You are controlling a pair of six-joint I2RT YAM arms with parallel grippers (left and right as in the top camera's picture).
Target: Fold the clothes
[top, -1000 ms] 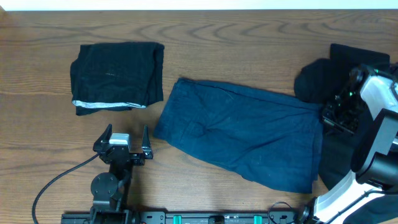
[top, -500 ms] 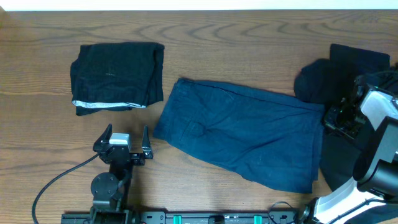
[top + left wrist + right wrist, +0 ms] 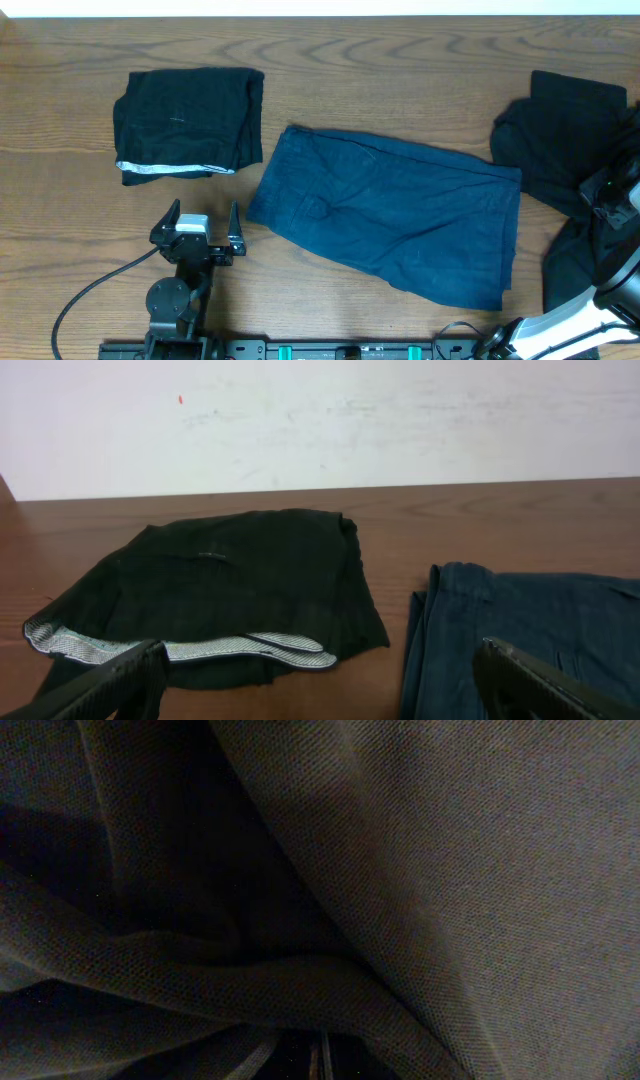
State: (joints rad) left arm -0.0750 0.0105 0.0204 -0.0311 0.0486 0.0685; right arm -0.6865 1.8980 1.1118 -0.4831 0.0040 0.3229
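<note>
Of the clothes, a folded black piece with a white edge strip (image 3: 188,122) (image 3: 230,590) lies at the far left of the table. A navy-blue shorts piece (image 3: 390,210) (image 3: 520,630) is spread flat in the middle. A dark garment (image 3: 560,135) lies bunched at the right edge, and its cloth (image 3: 420,870) fills the right wrist view. My right gripper (image 3: 607,197) (image 3: 320,1062) is shut on that dark garment, its jaws pressed together under the folds. Near the front edge, below the black piece, my left gripper (image 3: 202,214) (image 3: 315,690) stands open and holds nothing.
The wooden table (image 3: 360,60) runs to a white wall (image 3: 320,420) at the back. A black cable (image 3: 85,295) curls from the left arm's base at the front left. The right arm's white body (image 3: 600,300) stands at the front right corner.
My right gripper has moved right, dragging the dark garment off the right end of the navy shorts. The left arm has not moved.
</note>
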